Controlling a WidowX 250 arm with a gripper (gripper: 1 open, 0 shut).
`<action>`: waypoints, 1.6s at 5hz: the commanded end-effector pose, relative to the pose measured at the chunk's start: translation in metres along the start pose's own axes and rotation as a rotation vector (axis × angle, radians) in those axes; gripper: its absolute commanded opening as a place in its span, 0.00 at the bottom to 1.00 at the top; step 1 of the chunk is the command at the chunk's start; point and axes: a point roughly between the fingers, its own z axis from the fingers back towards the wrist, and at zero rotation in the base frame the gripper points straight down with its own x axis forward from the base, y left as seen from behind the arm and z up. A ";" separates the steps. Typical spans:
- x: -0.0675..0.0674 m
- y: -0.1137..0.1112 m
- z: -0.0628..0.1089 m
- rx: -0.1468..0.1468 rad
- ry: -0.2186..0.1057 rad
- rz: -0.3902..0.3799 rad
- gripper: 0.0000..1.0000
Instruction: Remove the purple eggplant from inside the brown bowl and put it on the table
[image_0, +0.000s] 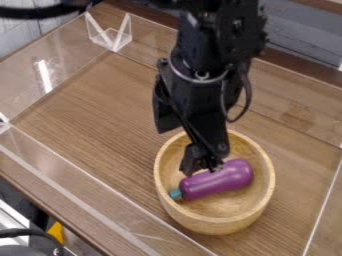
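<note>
The purple eggplant (219, 181) lies in the brown bowl (254, 205), directly below the gripper (205, 160), whose jaws stand wide. Clear acrylic walls (67, 60) edge the table (94, 120).

The glossy purple eggplant (218, 180) lies on its side — teal stem toward the near-left — inside the brown bowl (254, 206).

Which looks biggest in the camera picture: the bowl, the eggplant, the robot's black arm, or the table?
1. The table, biggest.
2. The black robot arm, though it stands nearer the camera, so that may flatter it.
3. The brown bowl.
4. The purple eggplant, smallest, lying inside the bowl.
</note>
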 end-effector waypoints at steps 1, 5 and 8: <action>0.010 0.004 -0.008 0.002 -0.036 -0.016 1.00; 0.025 -0.006 -0.019 -0.038 -0.064 -0.065 1.00; 0.030 -0.022 -0.028 -0.065 -0.075 -0.040 1.00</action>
